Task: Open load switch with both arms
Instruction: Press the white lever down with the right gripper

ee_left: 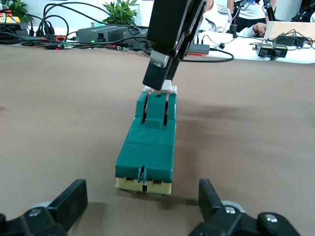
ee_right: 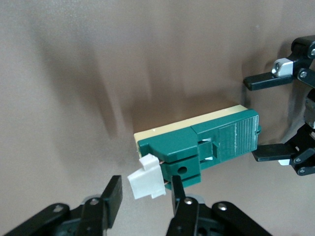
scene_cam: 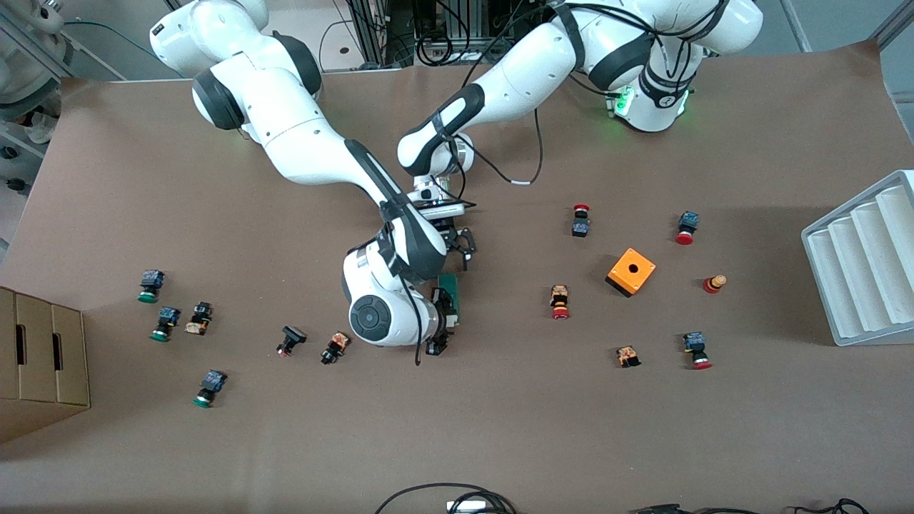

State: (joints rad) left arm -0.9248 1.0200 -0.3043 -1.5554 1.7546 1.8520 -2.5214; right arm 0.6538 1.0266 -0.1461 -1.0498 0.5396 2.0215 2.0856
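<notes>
The load switch (scene_cam: 450, 291) is a slim green bar lying flat on the brown table (scene_cam: 500, 428) between the two hands. My right gripper (ee_right: 145, 191) hangs low over the end nearer the front camera. Its fingers (ee_right: 110, 196) straddle the small white block (ee_right: 146, 181), one close against it and the other with a gap, so the gripper is open. My left gripper (ee_left: 141, 192) is down at the switch's other end (ee_left: 145, 183), open wide, with a finger (ee_left: 74, 199) on each side and neither touching. In the front view the right hand (scene_cam: 441, 327) covers part of the switch.
Small push-buttons lie scattered toward both ends of the table, among them a red-capped one (scene_cam: 560, 302) and a green-capped one (scene_cam: 150, 285). An orange cube (scene_cam: 630, 271) sits toward the left arm's end, with a white rack (scene_cam: 864, 264) at that edge. A cardboard box (scene_cam: 39, 357) stands at the right arm's end.
</notes>
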